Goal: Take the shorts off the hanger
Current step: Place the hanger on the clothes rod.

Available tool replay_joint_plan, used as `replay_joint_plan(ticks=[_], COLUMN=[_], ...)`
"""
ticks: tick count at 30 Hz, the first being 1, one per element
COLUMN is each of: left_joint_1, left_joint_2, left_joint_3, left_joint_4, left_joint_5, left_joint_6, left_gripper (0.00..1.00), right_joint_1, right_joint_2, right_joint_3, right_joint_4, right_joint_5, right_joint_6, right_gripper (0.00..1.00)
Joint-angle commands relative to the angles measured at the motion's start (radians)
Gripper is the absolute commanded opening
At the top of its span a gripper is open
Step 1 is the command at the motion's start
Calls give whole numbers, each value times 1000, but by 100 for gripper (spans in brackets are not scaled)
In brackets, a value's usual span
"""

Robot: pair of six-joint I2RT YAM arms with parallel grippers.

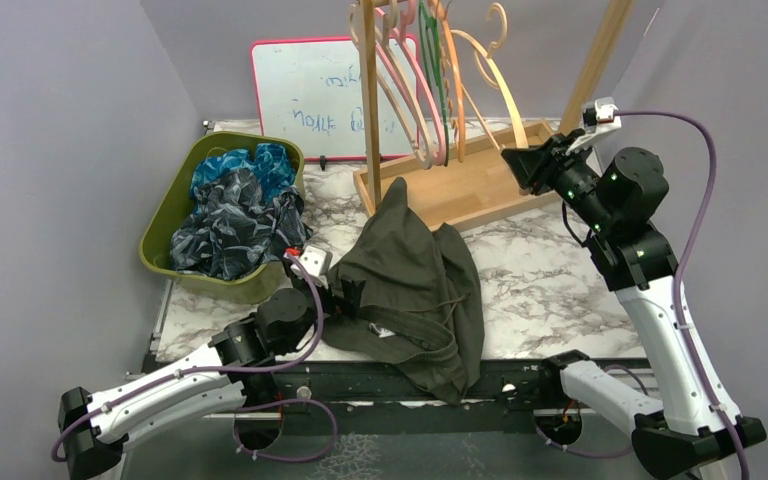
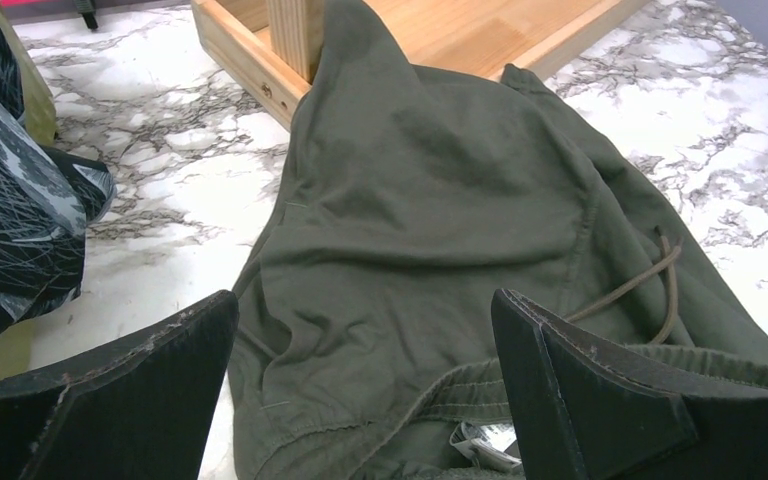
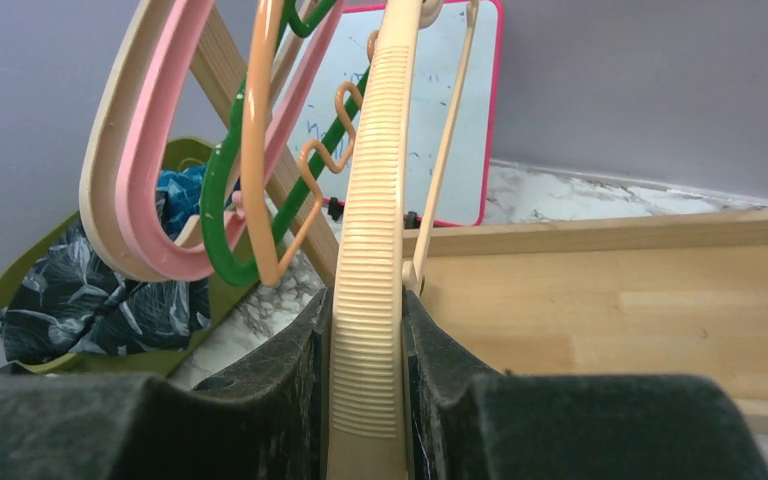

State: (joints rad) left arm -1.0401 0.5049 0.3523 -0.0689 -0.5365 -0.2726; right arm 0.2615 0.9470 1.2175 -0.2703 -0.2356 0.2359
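Dark olive green shorts (image 1: 415,285) lie crumpled on the marble table in front of the wooden rack, one leg draped against its post and the waist hanging over the near edge. In the left wrist view the shorts (image 2: 430,220) fill the middle, waistband and drawstring toward me. My left gripper (image 1: 352,293) sits at their left edge, open, its jaws (image 2: 365,300) wide with cloth below and nothing pinched. My right gripper (image 1: 522,163) is up at the rack, shut on a bare beige ribbed hanger (image 3: 375,180), seen from above as a curved hanger (image 1: 500,92).
A green bin (image 1: 175,200) at the left holds dark leaf-print and blue shorts (image 1: 235,210). Pink, green and orange hangers (image 3: 210,200) hang bare on the rack, whose wooden base tray (image 1: 480,185) stands behind. A whiteboard (image 1: 305,95) leans on the back wall.
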Motion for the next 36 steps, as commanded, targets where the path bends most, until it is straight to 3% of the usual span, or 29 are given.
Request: replay_joint_plan(ticks=[1, 22, 28, 36], left_joint_1=[2, 2, 2, 2], left_joint_2=[1, -127, -129, -135], left_joint_3=[16, 39, 76, 84], left_joint_4=[17, -77, -141, -186], left_joint_5=[-52, -156, -160, -206], left_joint_6=[-35, -196, -208, -236], left_gripper=[99, 99, 99, 99], right_joint_1=[-2, -1, -2, -1], right_joint_2=[27, 262, 327, 424], right_joint_3=[61, 297, 321, 491], right_joint_4=[76, -10, -61, -132], right_joint_5=[-51, 64, 34, 26], right_joint_6=[15, 3, -13, -56], right_gripper=[1, 1, 2, 2])
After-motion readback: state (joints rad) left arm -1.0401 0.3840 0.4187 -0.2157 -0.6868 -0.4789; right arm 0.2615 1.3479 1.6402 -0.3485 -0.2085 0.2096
